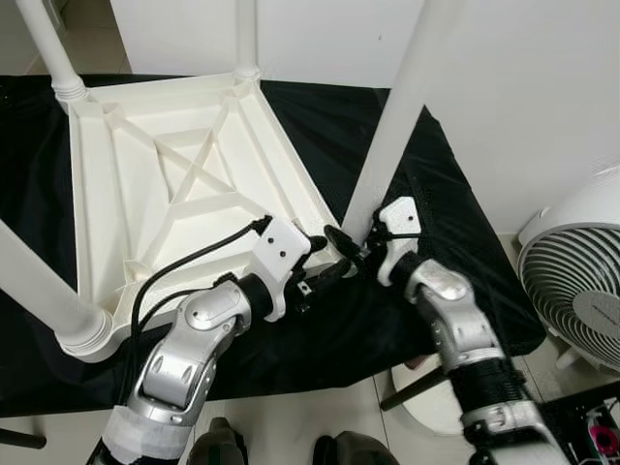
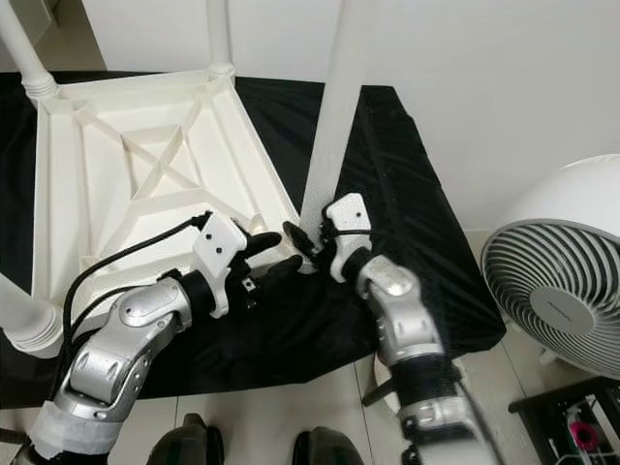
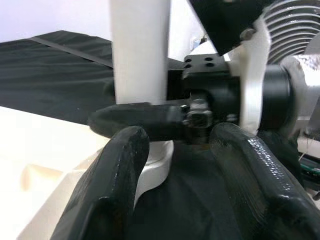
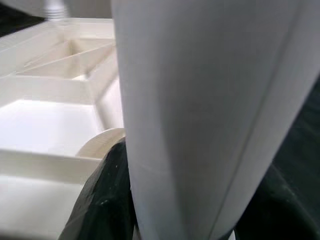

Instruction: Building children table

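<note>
Clearly, progress: the white tabletop lies upside down on a bench covered in black cloth, and legs stand at all four corners, so most of the build looks done.
Legs in place: measured from the tabletop, one leg stands at the far left corner, one at the far right corner and one at the near left corner, each seated in its round collar.
Leg in hand: the fourth leg rises from the near right corner of the tabletop and leans away from it, so I judge it not yet fully seated.
Right claw: pinching that fourth leg near its lower end, one finger on each side, as the right wrist view shows.
Left claw: fingers spread, holding nothing, hovering just beside the same corner and the right claw.
Left to do: straightening and tightening this last leg, then turning the table onto its feet.
Containers: none in sight; the ribbed underside of the tabletop forms shallow bays, and they hold nothing.
Nearby: a white fan stands on the floor, well right of the tabletop.
</note>
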`<state>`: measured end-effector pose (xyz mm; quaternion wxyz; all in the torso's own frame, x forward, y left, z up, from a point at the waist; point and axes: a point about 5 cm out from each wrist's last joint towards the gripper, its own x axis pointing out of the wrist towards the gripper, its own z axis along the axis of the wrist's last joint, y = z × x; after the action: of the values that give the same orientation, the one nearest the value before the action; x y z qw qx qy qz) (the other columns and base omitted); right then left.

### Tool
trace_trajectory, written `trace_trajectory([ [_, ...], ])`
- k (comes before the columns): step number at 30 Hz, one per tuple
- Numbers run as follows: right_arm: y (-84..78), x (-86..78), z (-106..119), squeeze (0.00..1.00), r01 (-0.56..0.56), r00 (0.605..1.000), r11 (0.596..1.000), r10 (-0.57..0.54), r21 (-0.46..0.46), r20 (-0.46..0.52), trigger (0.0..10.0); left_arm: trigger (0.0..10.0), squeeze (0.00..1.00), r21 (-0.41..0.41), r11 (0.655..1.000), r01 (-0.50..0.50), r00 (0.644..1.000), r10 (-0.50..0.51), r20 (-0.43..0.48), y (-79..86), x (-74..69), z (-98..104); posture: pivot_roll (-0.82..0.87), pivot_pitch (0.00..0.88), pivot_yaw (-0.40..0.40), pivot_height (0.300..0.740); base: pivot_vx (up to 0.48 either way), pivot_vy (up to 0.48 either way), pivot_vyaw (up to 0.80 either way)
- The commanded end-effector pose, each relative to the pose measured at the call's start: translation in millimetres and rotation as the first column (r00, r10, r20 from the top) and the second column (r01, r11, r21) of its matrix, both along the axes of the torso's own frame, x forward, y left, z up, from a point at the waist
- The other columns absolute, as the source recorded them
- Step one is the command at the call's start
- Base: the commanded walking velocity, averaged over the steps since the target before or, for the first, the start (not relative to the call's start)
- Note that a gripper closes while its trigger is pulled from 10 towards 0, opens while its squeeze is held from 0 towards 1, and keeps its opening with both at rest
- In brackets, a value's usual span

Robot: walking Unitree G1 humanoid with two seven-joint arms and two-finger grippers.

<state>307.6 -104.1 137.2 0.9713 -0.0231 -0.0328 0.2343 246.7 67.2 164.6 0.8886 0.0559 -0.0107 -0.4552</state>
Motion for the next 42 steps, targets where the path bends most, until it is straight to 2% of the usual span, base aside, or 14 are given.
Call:
trace_trajectory([
  [1, -6.3, 1.0, 0.3, 0.00, 0.065, 0.998, 0.998, -0.065, -0.010, -0.003, 10.0, 10.0, 0.00, 0.000, 0.999, -0.038, 0.999, 0.038, -0.011, -0.7, -0.6, -2.2, 0.02, 0.054, -0.061, 0.740, 0.000, 0.000, 0.00],
  [3, 1.4, -5.0, -4.1, 0.00, 0.192, 0.981, 0.981, -0.192, 0.001, -0.010, 10.0, 10.0, 0.00, -0.002, 0.999, -0.039, 0.999, 0.039, -0.011, -1.0, -0.1, -2.0, 0.02, 0.050, -0.060, 0.740, 0.000, 0.000, 0.00],
  [10, 7.7, -8.3, -0.3, 0.00, 0.213, 0.977, 0.977, -0.213, 0.012, -0.003, 10.0, 10.0, 0.00, -0.002, 1.000, -0.027, 1.000, 0.027, -0.014, -2.0, -1.0, -2.5, 0.01, 0.046, -0.054, 0.740, 0.000, 0.000, 0.00],
  [11, 4.8, -8.5, 0.0, 0.29, 0.228, 0.974, 0.973, -0.228, 0.018, -0.012, 10.0, 10.0, 0.00, 0.000, 1.000, -0.025, 1.000, 0.025, -0.013, -2.2, -0.6, -2.5, 0.01, 0.044, -0.053, 0.740, 0.000, 0.000, 0.00],
  [12, 3.4, -9.1, 1.2, 1.00, 0.221, 0.975, 0.975, -0.220, 0.038, -0.016, 10.0, 10.0, 0.00, 0.001, 1.000, -0.024, 1.000, 0.024, -0.012, -2.3, 0.0, -2.3, 0.01, 0.042, -0.053, 0.740, 0.000, 0.000, 0.00],
  [17, 0.9, -9.7, 8.5, 1.00, 0.155, 0.988, 0.983, -0.155, 0.095, -0.008, 10.0, 10.0, 0.00, 0.000, 1.000, -0.020, 1.000, 0.020, -0.012, -3.8, -0.2, -3.0, 0.00, 0.038, -0.055, 0.740, 0.000, 0.000, 0.00],
  [24, -13.5, -5.6, 15.9, 1.00, 0.017, 1.000, 0.996, -0.018, 0.092, 0.005, 10.0, 10.0, 0.00, 0.000, 1.000, -0.019, 1.000, 0.019, -0.011, -4.6, 0.4, -3.1, 0.00, 0.027, -0.059, 0.740, 0.000, 0.000, 0.00],
  [25, -19.2, -4.1, 18.6, 0.76, -0.042, 0.999, 0.996, 0.041, 0.073, 0.013, 10.0, 10.0, 0.00, 0.000, 1.000, -0.019, 1.000, 0.019, -0.010, -4.3, 0.9, -3.2, 0.00, 0.025, -0.058, 0.740, 0.000, 0.000, 0.00],
  [26, -24.5, -3.3, 22.0, 0.00, -0.122, 0.992, 0.992, 0.121, 0.038, 0.027, 10.0, 10.0, 0.00, 0.000, 1.000, -0.018, 1.000, 0.018, -0.009, -4.1, 1.0, -3.2, 0.00, 0.023, -0.058, 0.740, 0.000, 0.000, 0.00],
  [30, -30.9, -0.6, 24.4, 0.00, -0.250, 0.968, 0.968, 0.251, -0.034, 0.025, 10.0, 10.0, 0.00, 0.002, 1.000, -0.014, 1.000, 0.014, -0.007, -4.3, 1.4, -3.4, 0.00, 0.014, -0.058, 0.740, 0.000, 0.000, 0.00],
  [34, -32.7, 7.5, 13.4, 0.00, -0.390, 0.921, 0.916, 0.388, -0.090, -0.049, 10.0, 10.0, 0.00, 0.021, 1.000, 0.013, 1.000, -0.012, -0.005, -3.8, -1.6, -4.7, 0.01, 0.012, -0.058, 0.740, 0.000, 0.000, 0.00],
  [40, -30.4, 14.6, 4.4, 0.00, -0.436, 0.900, 0.892, 0.428, -0.117, -0.088, 10.0, 10.0, 0.00, 0.041, 0.999, 0.024, 1.000, -0.024, -0.004, -0.7, -3.5, -6.3, 0.01, 0.012, -0.062, 0.740, 0.000, 0.000, 0.00],
  [41, -28.0, 19.0, -1.5, 0.00, -0.435, 0.899, 0.891, 0.424, -0.131, -0.108, 8.6, 10.0, 0.00, 0.053, 0.998, 0.040, 0.999, -0.040, -0.009, 1.0, -6.8, -8.0, 0.03, 0.013, -0.072, 0.740, 0.000, 0.000, 0.00],
  [42, -28.0, 19.0, -1.5, 0.00, -0.435, 0.899, 0.891, 0.424, -0.131, -0.108, 8.6, 10.0, 0.00, 0.053, 0.998, 0.040, 0.999, -0.040, -0.009, 1.0, -6.8, -8.0, 0.03, 0.013, -0.072, 0.740, 0.000, 0.000, 0.00],
])
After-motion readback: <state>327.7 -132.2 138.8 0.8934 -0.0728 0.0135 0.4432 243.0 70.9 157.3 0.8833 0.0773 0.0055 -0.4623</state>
